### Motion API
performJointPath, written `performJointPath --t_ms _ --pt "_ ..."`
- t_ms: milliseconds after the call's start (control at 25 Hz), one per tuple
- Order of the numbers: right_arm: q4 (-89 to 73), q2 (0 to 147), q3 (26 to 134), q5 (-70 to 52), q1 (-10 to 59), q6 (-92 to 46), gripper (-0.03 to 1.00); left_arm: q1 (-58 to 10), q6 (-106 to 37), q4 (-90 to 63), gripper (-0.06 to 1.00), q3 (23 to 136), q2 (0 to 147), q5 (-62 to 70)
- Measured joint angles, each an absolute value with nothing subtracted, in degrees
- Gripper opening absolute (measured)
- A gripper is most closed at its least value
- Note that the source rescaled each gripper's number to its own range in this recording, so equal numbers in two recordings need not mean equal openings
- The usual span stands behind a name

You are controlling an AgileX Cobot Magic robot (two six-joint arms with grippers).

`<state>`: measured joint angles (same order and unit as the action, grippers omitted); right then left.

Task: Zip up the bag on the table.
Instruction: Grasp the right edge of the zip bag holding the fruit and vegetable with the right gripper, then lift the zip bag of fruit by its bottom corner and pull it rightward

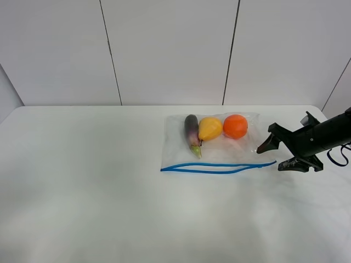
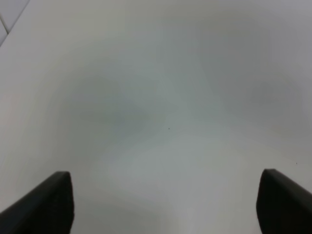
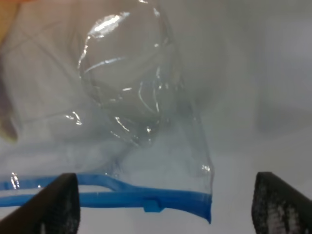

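clear bag (image 1: 233, 152) holds eggplant (image 1: 191, 133), pear (image 1: 210, 129), orange (image 1: 235, 126); right claw (image 1: 270, 159) spread just beside.

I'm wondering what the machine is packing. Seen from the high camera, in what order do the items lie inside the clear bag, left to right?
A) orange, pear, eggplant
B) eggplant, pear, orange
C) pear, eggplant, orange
B: inside the bag the purple eggplant lies furthest left, the yellow pear in the middle and the orange furthest right.

The left tool (image 2: 163, 202) hangs spread wide above the white table (image 2: 161, 97).
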<state>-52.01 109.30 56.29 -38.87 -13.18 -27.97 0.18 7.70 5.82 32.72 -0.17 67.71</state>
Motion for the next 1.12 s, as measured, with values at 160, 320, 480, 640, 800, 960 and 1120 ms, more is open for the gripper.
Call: performJointPath --t_ms 160,320,480,640,800,960,1120 --pt "-52.01 109.69 56.29 -37.79 -13.18 -28.16 0.74 0.18 7.70 5.82 1.00 32.72 -0.17 67.71" --pt "-52.14 109.74 56.29 -37.58 -13.18 -28.16 0.65 0.18 7.70 5.82 1.00 32.72 -0.17 67.71" --pt "-52.14 109.74 56.29 -37.38 -13.18 -28.16 0.56 0.18 7.70 5.82 1.00 32.72 -0.17 67.71" --pt "-52.14 109.74 56.29 -37.32 -13.18 -28.16 0.47 0.18 7.70 5.82 1.00 32.72 -0.17 67.71" --pt "-52.14 109.74 56.29 -37.21 -13.18 -28.10 0.27 0.18 7.70 5.82 1.00 32.72 -0.17 67.71" --pt "-52.14 109.74 56.29 -37.19 -13.18 -27.99 0.05 0.18 7.70 5.82 1.00 32.72 -0.17 67.71" --pt "-52.14 109.74 56.29 -37.19 -13.18 -27.99 0.00 0.18 7.70 5.82 1.00 32.72 -0.17 67.71"
